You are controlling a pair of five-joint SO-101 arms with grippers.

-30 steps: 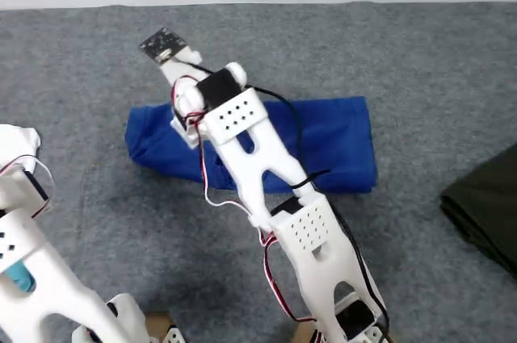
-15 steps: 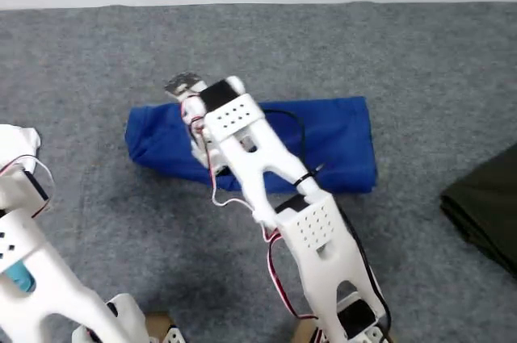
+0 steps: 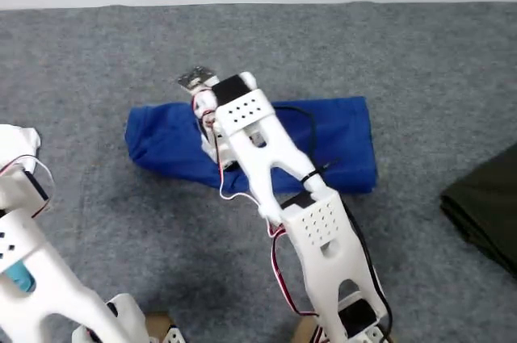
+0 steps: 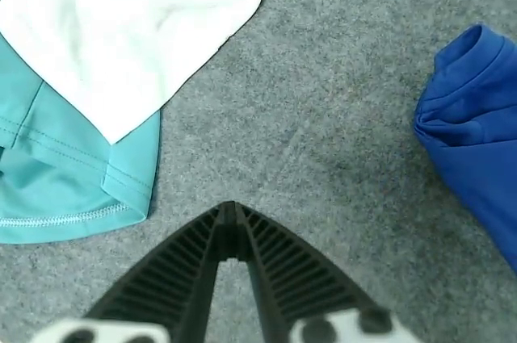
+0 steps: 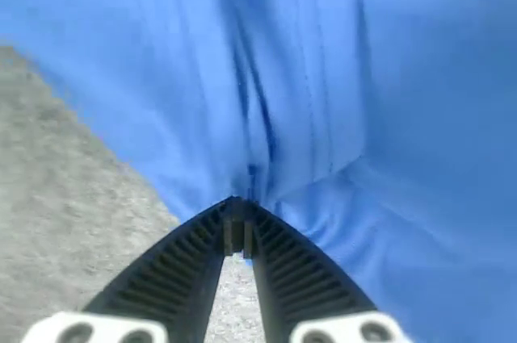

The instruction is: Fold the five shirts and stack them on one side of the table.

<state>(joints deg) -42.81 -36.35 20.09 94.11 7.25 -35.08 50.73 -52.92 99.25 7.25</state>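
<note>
— Where's the blue shirt [image 3: 323,145] lying?

— Mid-table [image 3: 420,52], folded into a long band. Its long axis runs from 9 o'clock to 3 o'clock.

— And the right gripper [image 5: 234,207]?

— Its arm comes up from 6 o'clock and leans toward 11. The fingers are together, tips down on the shirt's 9 o'clock half, with bare table just beside. Creases run in toward the tips, but I can't tell if any cloth is caught.

— The left gripper [image 4: 229,207]?

— Fingers together too, holding nothing. It hangs over bare table between the blue shirt's 9 o'clock end and a white shirt [image 4: 121,28] lying on a teal shirt [image 4: 56,173].

— So which arm does the next move?

— The right, I'd say, since it's already on the cloth. Any fold would go across that long axis. A dark shirt [image 3: 485,206] sits at the 3 o'clock edge.
</note>
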